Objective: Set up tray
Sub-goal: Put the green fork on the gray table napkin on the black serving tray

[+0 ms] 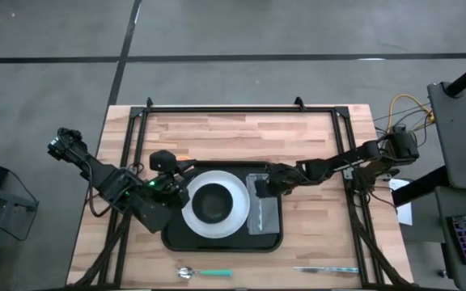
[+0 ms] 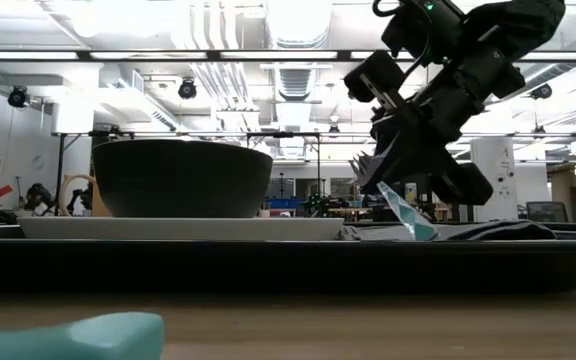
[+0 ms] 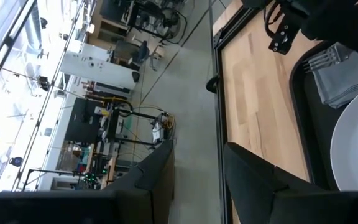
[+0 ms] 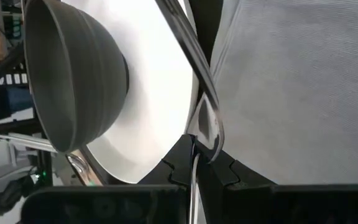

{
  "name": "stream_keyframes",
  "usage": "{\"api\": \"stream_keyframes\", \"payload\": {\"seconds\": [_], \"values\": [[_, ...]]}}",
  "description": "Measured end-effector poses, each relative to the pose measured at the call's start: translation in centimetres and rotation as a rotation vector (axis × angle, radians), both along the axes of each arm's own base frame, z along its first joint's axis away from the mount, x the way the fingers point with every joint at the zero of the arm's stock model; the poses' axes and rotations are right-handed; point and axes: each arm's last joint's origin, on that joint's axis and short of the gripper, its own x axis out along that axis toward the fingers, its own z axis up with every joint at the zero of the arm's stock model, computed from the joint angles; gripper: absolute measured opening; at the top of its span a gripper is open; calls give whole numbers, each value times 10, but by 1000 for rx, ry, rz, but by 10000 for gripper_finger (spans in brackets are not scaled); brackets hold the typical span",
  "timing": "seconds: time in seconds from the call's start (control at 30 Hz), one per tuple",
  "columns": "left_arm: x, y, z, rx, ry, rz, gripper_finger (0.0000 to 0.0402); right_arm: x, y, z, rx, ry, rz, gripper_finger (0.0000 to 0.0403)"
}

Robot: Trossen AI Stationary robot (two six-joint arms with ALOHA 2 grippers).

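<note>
The black tray (image 1: 176, 236) lies mid-table and bears a white plate (image 1: 233, 212) with a dark bowl (image 1: 211, 202) on it. A grey napkin (image 1: 265, 217) lies on the tray to the plate's right. My right gripper (image 1: 259, 186) hangs over the napkin's far end, shut on a fork with metal tines (image 2: 370, 170) and a teal handle (image 2: 410, 215). My left gripper (image 1: 176, 166) stands at the tray's far left corner, raised and open, with nothing between its fingers (image 3: 253, 180). My right gripper pinches the fork's shiny metal part (image 4: 204, 134) between its two fingers, which slant down from the table's right side. The fork sits tilted over the napkin, tines raised and teal handle sloping down. I cannot tell whether its end touches the napkin.
A teal-handled spoon (image 1: 205, 273) and a knife (image 1: 326, 269) lie on the wooden table (image 1: 314, 145) near its front edge. A black frame (image 1: 241, 109) runs round the table's far and side edges. Bare wood lies beyond the tray.
</note>
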Motion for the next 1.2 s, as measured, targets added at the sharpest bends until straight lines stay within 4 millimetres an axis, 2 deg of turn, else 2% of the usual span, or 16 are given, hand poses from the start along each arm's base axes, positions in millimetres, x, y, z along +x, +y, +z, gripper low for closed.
{"api": "stream_keyframes", "payload": {"seconds": [0.27,0.5,0.67,1.07,1.2], "values": [[0,0,0,4,3,-1,121,5,2,-3,30,-36,25,8],[0,0,0,3,3,-1,121,16,4,-23,52,-53,75,8],[0,0,0,3,3,-1,121,19,4,-21,54,-91,75,8],[0,0,0,0,4,-4,121,14,4,-23,47,-33,66,9],[0,-1,0,-10,10,-17,121,13,3,-23,44,-26,68,21]]}}
